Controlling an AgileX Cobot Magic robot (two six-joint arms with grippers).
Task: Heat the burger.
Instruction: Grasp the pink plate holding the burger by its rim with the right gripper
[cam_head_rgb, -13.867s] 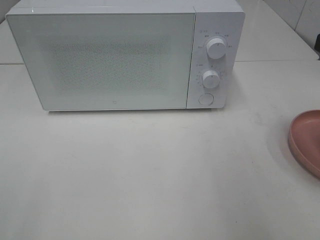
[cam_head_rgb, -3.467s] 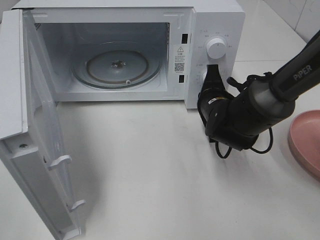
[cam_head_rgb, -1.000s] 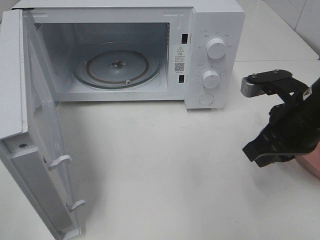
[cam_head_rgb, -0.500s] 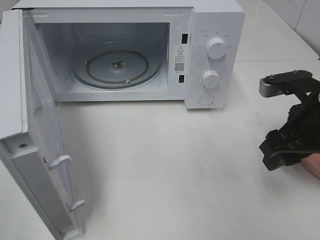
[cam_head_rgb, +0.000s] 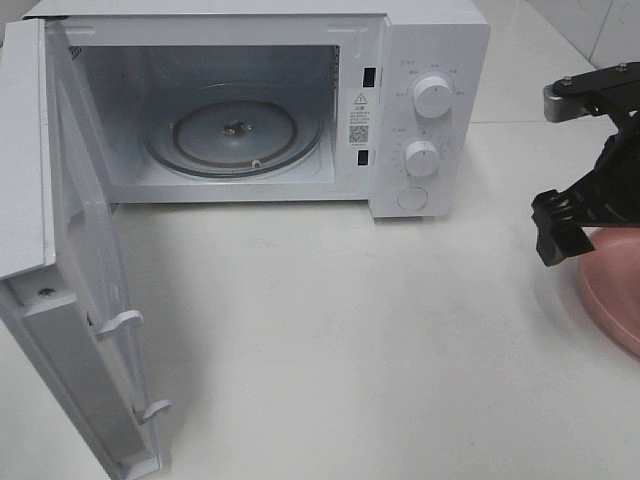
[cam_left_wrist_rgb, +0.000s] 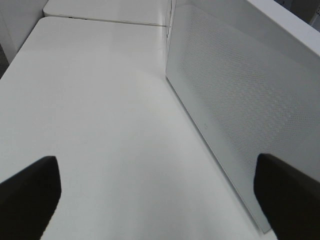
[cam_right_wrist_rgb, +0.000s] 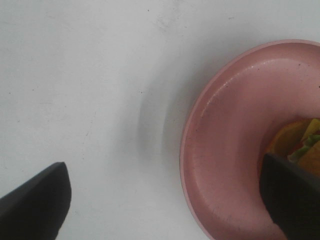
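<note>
On the pink plate, to the right of the microwave, lies the burger, only an edge of it showing past one finger of the right gripper; that gripper hangs above the plate's rim, jaws spread wide, holding nothing; left gripper equally wide and empty, beside the outer face of the microwave door; door stands open, glass turntable visible inside.

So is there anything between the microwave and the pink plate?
Just bare table, in the high view. The open right gripper hangs above it, near the plate.
</note>
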